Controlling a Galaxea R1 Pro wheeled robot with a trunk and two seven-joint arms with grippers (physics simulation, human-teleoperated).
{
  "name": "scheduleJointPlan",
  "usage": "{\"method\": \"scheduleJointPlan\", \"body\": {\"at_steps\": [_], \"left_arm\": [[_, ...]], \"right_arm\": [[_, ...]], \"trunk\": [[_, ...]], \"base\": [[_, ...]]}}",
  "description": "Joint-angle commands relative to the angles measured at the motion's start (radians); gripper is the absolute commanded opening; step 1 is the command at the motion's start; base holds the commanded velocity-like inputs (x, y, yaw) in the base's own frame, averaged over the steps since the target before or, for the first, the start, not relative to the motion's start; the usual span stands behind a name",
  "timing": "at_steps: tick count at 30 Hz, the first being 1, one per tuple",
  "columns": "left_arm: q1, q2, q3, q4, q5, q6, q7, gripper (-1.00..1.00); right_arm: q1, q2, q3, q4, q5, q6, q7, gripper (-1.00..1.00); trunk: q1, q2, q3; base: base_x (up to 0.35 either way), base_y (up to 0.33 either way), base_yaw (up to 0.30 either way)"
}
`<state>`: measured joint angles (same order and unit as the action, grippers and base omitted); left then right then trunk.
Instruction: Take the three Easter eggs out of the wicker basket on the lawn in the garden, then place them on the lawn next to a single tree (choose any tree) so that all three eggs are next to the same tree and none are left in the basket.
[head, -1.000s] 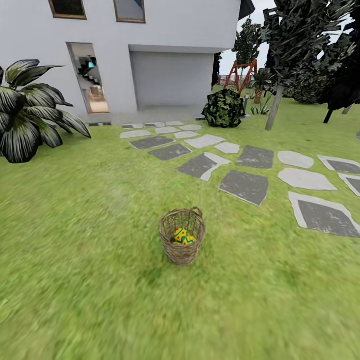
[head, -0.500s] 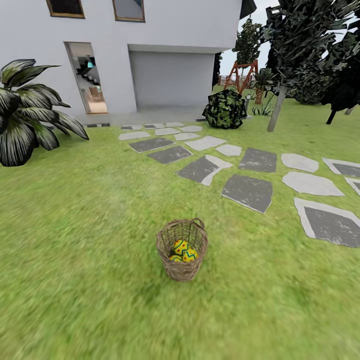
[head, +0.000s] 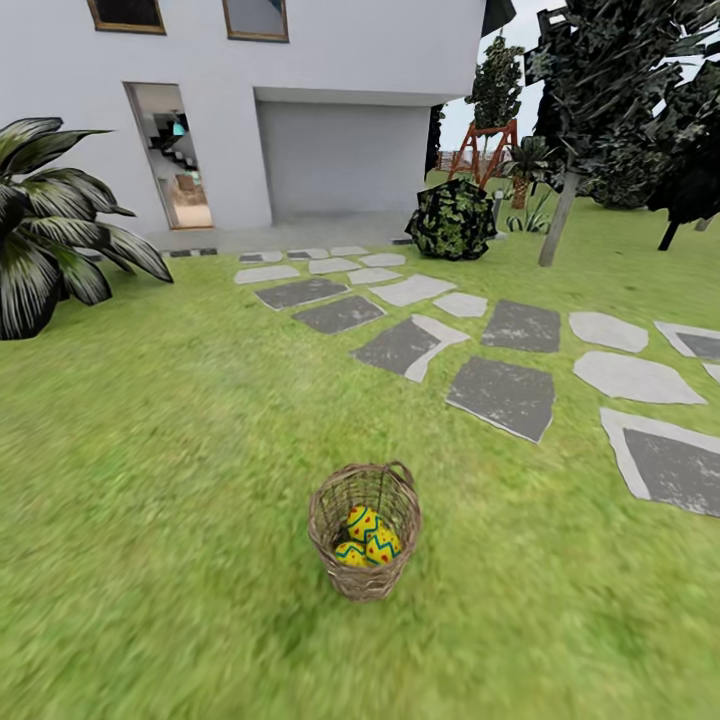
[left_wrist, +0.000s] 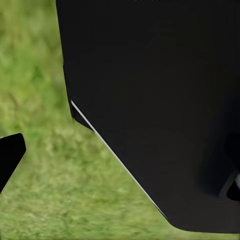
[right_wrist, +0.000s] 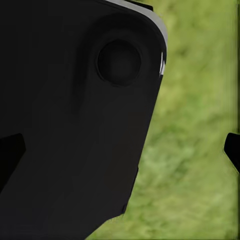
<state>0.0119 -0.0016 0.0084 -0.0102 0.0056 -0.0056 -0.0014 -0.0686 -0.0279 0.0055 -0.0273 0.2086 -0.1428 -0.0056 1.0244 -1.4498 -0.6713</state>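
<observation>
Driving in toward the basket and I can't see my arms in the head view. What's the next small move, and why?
Probably keep rolling forward a little. The wicker basket stands upright on the lawn ahead, the Easter eggs inside it, and both wrist views look down at grass, so a reach seems premature.

Left end effector (left_wrist: 7, 162): in the left wrist view one dark fingertip pokes in at the picture's edge; the other finger is hidden, so the spread of the jaws cannot be judged.
Left arm body: a large matt-black robot housing (left_wrist: 160, 100) with a thin pale edge line stands close before the left wrist camera.
Right end effector (right_wrist: 120, 152): in the right wrist view two dark fingertips show at opposite edges, set wide apart, with nothing between them.
Right arm body: a broad black rounded robot casing (right_wrist: 75, 115) with a round recess and a light grey rim stands close before the right wrist camera.
</observation>
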Motion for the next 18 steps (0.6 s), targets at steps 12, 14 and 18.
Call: {"method": "scheduleJointPlan", "body": {"at_steps": [12, 14, 18], "left_arm": [[0.0, 0.0, 0.0, -0.001, 0.001, 0.0, 0.0, 1.0], [0.0, 0.0, 0.001, -0.001, 0.001, 0.0, 0.0, 1.0], [0.0, 0.005, 0.004, -0.002, 0.002, -0.001, 0.0, 1.0]], "right_arm": [[0.0, 0.002, 0.001, 0.006, 0.005, -0.004, -0.001, 1.0], [0.0, 0.003, 0.001, 0.008, 0.005, -0.004, -0.001, 1.0], [0.0, 0.0, -0.001, 0.006, 0.004, -0.005, -0.001, 1.0]], "trunk": [[0.001, 0.0, -0.001], [0.001, 0.0, -0.001], [0.001, 0.0, -0.001]], "base": [[0.34, 0.0, 0.0], [0.34, 0.0, 0.0], [0.316, 0.0, 0.0]]}}
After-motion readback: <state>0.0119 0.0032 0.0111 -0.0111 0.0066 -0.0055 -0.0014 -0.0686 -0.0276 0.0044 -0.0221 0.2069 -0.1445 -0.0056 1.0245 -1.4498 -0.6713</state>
